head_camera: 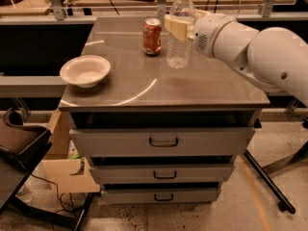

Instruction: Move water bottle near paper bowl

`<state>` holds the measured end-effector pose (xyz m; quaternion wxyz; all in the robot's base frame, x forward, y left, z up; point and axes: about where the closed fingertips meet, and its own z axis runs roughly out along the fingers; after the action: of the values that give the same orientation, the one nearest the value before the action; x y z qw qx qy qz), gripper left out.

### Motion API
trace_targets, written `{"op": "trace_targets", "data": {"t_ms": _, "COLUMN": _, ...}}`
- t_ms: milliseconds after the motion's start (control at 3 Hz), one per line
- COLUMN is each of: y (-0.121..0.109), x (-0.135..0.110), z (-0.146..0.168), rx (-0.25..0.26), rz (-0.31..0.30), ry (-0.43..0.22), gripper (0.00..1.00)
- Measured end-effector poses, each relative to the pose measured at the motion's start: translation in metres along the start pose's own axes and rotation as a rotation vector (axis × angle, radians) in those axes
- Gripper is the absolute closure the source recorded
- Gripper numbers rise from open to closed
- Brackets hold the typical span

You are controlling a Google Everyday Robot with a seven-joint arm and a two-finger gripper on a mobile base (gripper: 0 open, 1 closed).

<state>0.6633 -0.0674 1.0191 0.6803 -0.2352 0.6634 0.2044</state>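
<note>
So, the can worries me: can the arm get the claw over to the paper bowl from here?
Probably yes. The claw, gripping the water bottle, is right of the soda can; the paper bowl sits front-left, and the tabletop in front of the can is bare.

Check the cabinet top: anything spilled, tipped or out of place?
Nothing stands out. The gripper holds the water bottle upright over the middle of the cabinet top; the soda can stands upright beside it; the paper bowl sits right way up near the left edge. No spill visible.
</note>
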Motion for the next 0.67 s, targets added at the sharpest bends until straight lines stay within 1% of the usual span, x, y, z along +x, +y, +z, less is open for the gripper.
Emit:
{"op": "trace_targets", "data": {"t_ms": 333, "y": 0.017, "x": 0.008, "z": 0.007, "rx": -0.033, "rz": -0.005, "ry": -0.011, "gripper": 1.00}}
{"op": "trace_targets", "data": {"t_ms": 667, "y": 0.046, "x": 0.019, "z": 0.016, "rx": -0.107, "rz": 0.006, "ry": -0.024, "gripper": 1.00}}
